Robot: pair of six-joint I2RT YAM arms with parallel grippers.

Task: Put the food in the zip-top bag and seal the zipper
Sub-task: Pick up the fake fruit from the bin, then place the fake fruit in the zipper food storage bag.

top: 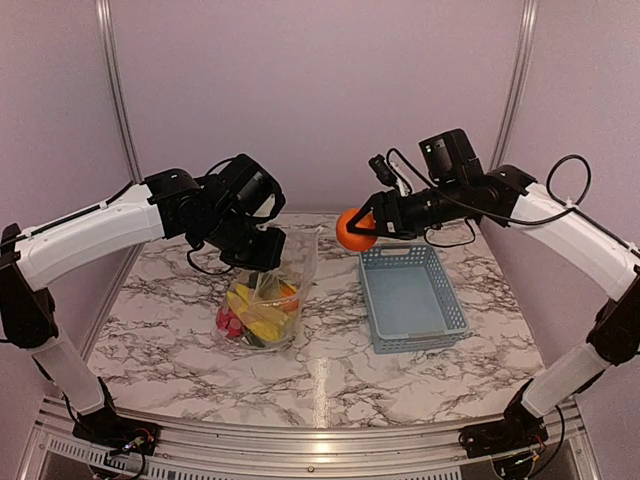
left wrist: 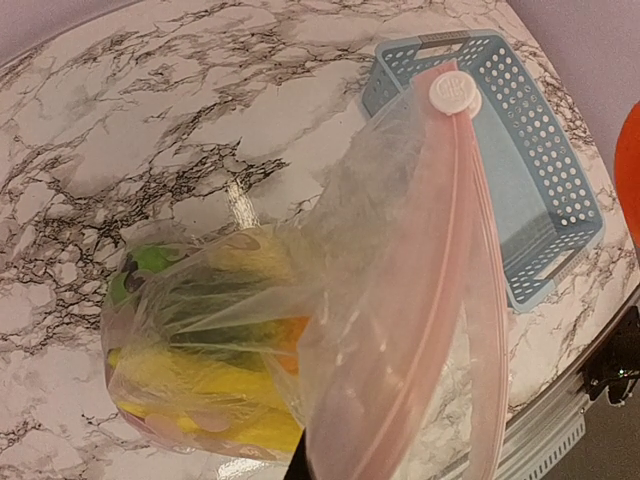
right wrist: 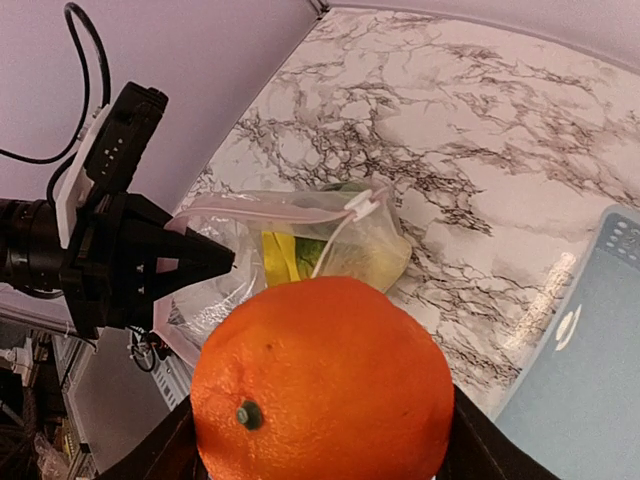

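The clear zip-top bag [top: 262, 312] lies on the marble table with yellow, green, red and orange food [top: 255, 318] inside. My left gripper [top: 264, 252] is shut on the bag's mouth edge and holds it lifted. In the left wrist view the pinkish zipper [left wrist: 440, 300] runs up to a white slider [left wrist: 455, 93]. My right gripper [top: 362, 228] is shut on an orange [right wrist: 320, 385] and holds it in the air, between the bag and the basket. In the right wrist view the bag's mouth [right wrist: 300, 215] lies beyond the orange.
A grey-blue slotted basket [top: 412, 298] stands to the right of the bag, with nothing showing inside it. The table's near edge has a metal rail [top: 320, 440]. Purple walls close in the back and sides.
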